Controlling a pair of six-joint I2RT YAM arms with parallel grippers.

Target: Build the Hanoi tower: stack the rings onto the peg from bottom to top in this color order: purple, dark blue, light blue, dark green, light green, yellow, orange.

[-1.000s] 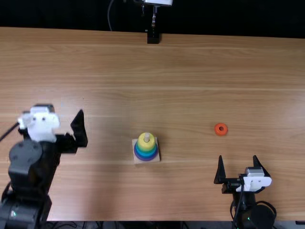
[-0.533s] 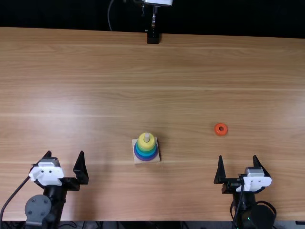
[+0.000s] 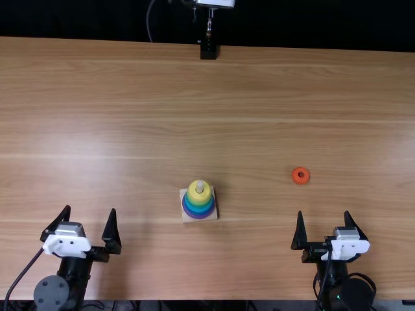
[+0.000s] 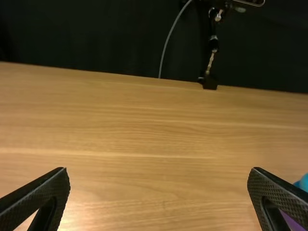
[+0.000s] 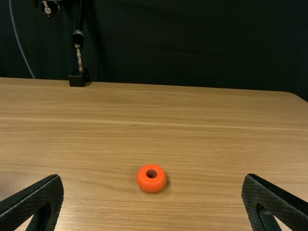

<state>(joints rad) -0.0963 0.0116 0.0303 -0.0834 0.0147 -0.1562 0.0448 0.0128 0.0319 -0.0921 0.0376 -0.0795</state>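
The left end effector (image 3: 90,208) is wide open, its two black fingers spread well apart, and it holds nothing. The right end effector (image 3: 323,212) is wide open too, with nothing between its fingers.

The orange ring (image 3: 300,181) lies flat on the desk (image 3: 130,129), ahead of the right end effector and a little to its left in the top view, apart from the fingertips. In the right wrist view it appears between the two spread fingers but farther out, its hole facing up.

The stack stands between the two end effectors, to the right of the left one and to the left of the right one, touching neither. Its square, pale base (image 3: 185,216) rests on the desk. The purple ring (image 3: 200,216) is lowest on it, blue and green tones come above, and the yellow ring (image 3: 192,194) is on top. The pale tip of the upright peg (image 3: 200,185) pokes up through the yellow ring. In the left wrist view, part of the stack shows beyond one finger of the left end effector, with light blue and purple in sight.

Well ahead of both end effectors, a black foot (image 3: 208,52) with a metal rod stands at the desk's far edge. A thin cable (image 3: 148,23) hangs near it.
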